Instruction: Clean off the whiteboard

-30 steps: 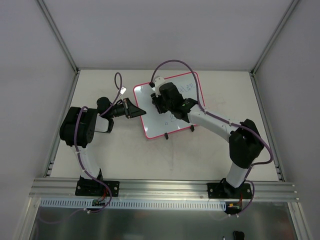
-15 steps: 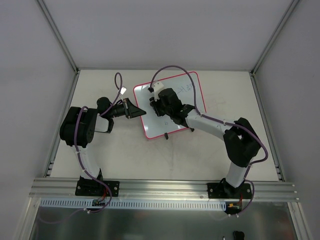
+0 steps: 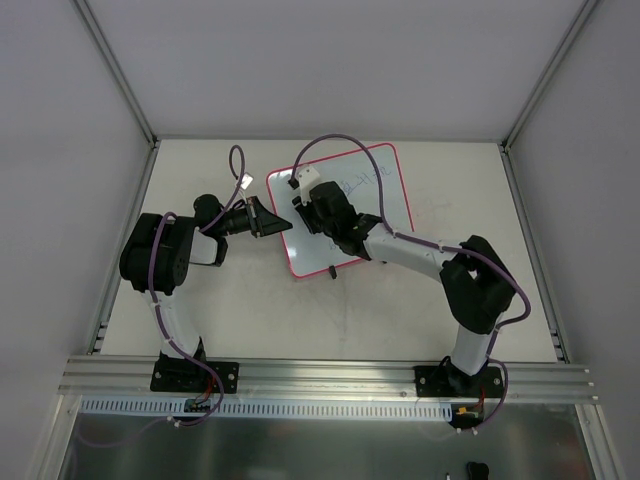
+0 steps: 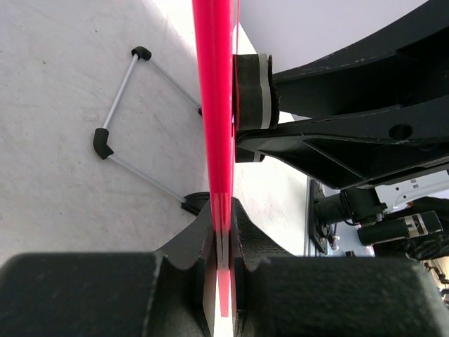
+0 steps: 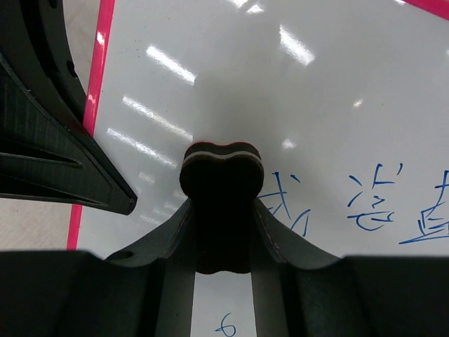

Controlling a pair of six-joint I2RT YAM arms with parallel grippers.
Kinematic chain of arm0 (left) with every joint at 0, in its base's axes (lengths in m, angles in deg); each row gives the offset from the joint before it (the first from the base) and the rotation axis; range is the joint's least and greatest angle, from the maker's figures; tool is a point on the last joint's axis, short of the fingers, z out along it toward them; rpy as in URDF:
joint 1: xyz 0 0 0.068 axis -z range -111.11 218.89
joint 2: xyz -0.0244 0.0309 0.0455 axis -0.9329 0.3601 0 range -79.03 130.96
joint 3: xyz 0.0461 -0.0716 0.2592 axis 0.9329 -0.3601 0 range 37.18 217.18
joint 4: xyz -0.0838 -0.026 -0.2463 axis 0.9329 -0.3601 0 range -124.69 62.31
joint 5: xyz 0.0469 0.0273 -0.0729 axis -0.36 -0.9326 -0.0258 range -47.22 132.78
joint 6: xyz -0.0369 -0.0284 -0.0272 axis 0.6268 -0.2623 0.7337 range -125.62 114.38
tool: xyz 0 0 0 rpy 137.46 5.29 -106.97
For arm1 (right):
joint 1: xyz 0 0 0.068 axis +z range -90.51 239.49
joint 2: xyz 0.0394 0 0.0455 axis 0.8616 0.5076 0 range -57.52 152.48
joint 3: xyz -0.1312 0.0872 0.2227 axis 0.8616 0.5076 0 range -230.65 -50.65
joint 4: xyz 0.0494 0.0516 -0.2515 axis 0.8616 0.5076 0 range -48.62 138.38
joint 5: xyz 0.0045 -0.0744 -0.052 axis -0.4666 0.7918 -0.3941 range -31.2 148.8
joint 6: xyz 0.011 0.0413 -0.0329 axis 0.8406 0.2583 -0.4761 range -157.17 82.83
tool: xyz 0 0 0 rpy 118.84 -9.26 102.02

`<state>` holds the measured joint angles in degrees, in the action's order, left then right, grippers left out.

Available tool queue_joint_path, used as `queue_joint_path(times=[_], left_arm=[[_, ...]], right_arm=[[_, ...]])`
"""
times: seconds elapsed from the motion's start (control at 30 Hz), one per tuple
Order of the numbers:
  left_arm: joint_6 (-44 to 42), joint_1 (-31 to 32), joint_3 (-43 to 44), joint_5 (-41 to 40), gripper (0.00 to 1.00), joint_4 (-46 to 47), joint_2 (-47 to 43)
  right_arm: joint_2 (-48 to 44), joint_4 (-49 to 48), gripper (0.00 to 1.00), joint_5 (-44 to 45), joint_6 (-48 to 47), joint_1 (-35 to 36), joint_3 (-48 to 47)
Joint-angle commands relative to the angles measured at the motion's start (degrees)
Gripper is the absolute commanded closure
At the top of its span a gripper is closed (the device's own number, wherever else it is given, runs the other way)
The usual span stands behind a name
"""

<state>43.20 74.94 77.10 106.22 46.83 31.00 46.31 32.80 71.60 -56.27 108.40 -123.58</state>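
Observation:
The whiteboard (image 3: 385,200) with its pink-red frame lies tilted on the table, and blue writing (image 3: 362,181) shows on its upper right. My left gripper (image 3: 277,221) is shut on the board's left edge; in the left wrist view the jaws (image 4: 223,232) pinch the red frame (image 4: 216,105). My right gripper (image 3: 305,207) is shut on a black eraser block (image 5: 222,179) and presses it on the board near the left edge. The eraser also shows in the left wrist view (image 4: 252,91). Blue characters (image 5: 372,200) lie to its right.
Two black clip feet (image 3: 332,272) stick out of the board's near edge; the wire feet also show in the left wrist view (image 4: 123,105). Grey walls close the table on three sides. An aluminium rail (image 3: 320,375) runs along the near edge.
My right gripper has slid the eraser leftward across the board toward the left gripper, uncovering more of the blue writing at the upper right. The left gripper and the board have not moved.

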Motion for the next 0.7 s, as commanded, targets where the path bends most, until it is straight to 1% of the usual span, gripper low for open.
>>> queue_joint_path(times=[0.0,0.13,0.27,0.47,0.67], left_arm=[[-3.6,1.1,-0.3,1.8,1.00,21.8,-0.5],[-3.7,1.1,-0.6,1.9,1.00,21.8,-0.8],[-3.9,1.1,-0.8,2.0,1.00,21.8,-0.9],[-4.3,1.3,-1.0,1.9,1.00,21.8,-0.8],[-4.3,1.3,-0.9,2.0,1.00,21.8,-0.9]], right_arm=[[1.6,-2.6,1.00,2.0,-1.0,0.1,-1.1],[2.3,-2.5,1.00,3.6,-0.9,0.1,-1.2],[2.1,-1.4,1.00,3.2,-0.4,-1.2,-1.1],[0.9,1.1,1.00,-1.3,3.2,-6.6,-0.8],[-0.6,1.1,1.00,-0.8,3.2,-11.1,1.0]])
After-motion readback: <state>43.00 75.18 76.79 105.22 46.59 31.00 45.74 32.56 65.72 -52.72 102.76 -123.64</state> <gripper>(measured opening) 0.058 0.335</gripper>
